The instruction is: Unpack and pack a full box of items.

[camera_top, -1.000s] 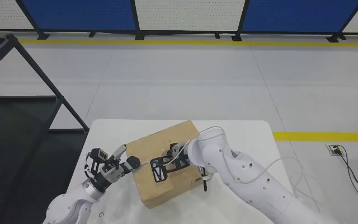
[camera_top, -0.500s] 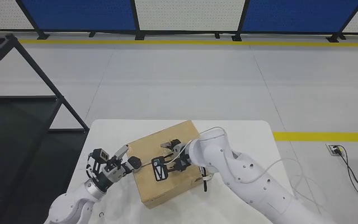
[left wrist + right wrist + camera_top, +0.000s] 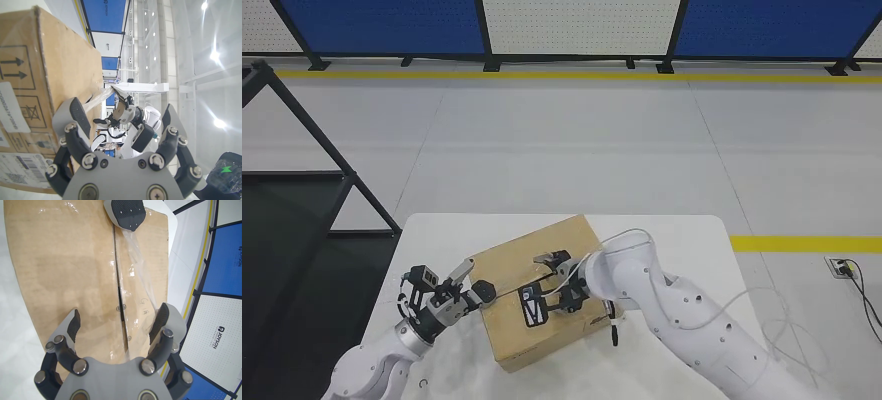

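A closed cardboard box sits on the white table, its top seam partly split. My right gripper hovers open over the box top, one finger on either side of the seam. My left gripper stands open at the box's left side wall, which carries arrow marks and labels. A peeled strip of clear tape stretches from a left fingertip to a right finger. In the left wrist view the tape runs up toward the right gripper.
A black metal frame stands beside the table on the left. Bare table lies to the right of the box and along its far edge. Blue and white panels line the back of the room.
The right gripper has shifted slightly to the right over the box top. The left gripper has barely moved.
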Robot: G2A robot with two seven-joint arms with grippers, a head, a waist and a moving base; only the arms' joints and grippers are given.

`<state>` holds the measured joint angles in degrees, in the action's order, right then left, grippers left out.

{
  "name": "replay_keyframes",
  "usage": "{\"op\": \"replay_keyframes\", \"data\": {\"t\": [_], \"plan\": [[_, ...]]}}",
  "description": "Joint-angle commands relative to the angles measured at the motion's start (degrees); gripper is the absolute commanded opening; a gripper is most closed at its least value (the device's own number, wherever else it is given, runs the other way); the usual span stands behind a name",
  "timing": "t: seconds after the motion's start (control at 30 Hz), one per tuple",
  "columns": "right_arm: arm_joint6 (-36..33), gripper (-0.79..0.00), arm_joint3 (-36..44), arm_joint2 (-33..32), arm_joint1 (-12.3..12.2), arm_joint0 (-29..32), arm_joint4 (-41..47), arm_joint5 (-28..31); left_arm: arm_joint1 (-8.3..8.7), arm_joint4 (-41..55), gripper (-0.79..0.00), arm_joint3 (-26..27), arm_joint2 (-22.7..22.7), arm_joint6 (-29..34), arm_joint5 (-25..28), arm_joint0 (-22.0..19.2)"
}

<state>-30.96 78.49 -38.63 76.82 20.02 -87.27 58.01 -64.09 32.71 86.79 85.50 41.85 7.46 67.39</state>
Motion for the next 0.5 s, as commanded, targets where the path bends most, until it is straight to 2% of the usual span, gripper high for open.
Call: {"op": "replay_keyframes", "data": {"t": [0.0, 0.47], "plan": [[-0.34, 0.0, 0.24, 0.23, -0.34, -0.18, 0.97, -0.01, 0.0, 0.03, 0.0, 0.09, 0.02, -0.07, 0.03, 0.1], [-7.33, 0.0, 2.03, 0.88, -3.1, -1.0, 10.22, -0.01, 0.05, -0.02, 0.0, 0.43, 0.1, 0.18, 0.13, 0.35]]}}
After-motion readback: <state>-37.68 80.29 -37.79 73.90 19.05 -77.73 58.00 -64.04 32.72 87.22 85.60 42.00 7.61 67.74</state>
